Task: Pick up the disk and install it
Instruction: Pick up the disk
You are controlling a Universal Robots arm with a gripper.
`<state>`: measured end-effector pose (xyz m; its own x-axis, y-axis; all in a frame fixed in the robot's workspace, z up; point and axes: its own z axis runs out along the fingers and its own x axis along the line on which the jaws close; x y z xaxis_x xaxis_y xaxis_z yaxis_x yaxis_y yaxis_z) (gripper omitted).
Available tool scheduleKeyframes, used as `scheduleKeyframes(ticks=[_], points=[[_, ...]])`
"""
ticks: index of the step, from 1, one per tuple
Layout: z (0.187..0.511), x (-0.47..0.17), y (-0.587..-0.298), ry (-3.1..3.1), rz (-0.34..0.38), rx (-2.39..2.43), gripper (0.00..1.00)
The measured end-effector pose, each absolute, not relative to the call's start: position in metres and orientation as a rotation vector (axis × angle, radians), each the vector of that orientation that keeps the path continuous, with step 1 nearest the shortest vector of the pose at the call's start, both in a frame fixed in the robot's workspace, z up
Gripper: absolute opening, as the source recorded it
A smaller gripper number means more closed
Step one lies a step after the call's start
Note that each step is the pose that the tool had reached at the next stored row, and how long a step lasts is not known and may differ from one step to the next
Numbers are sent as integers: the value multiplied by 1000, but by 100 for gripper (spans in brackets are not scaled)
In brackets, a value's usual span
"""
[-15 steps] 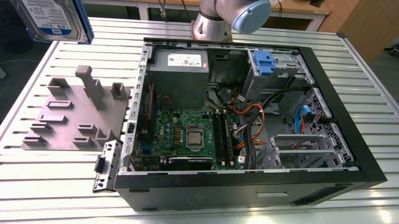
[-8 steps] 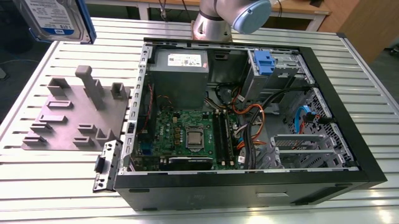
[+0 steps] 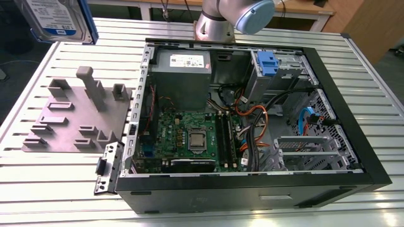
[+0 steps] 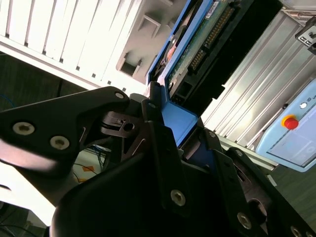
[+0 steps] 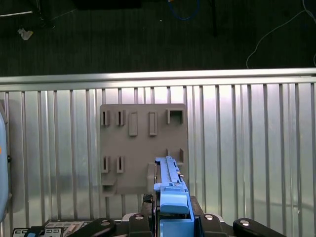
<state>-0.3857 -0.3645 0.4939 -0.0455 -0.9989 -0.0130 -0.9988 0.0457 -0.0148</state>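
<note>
Item 1: disk [image 3: 60, 19], held high above the grey holder [image 3: 75, 113] on the table [image 3: 57, 184], clear of its slots. We note the claw [image 4: 180, 126] clamped on its blue edge, probably to spare the circuit side. Item 2: open case [image 3: 252, 109], lying sideways so its bays face up.

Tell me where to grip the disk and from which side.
Grip the disk at its edge on the blue bracket, coming in edge-on so the fingers close across its thin dimension. It is a thin, flat slab, so its broad faces suit parallel fingers. The gripper holds it this way now, aloft.
</note>
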Motion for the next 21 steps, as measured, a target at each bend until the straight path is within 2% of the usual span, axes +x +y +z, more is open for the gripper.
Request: scheduleKeyframes(ticks=[21], points=[[494, -378, -365, 2257, -3, -2157, 37]])
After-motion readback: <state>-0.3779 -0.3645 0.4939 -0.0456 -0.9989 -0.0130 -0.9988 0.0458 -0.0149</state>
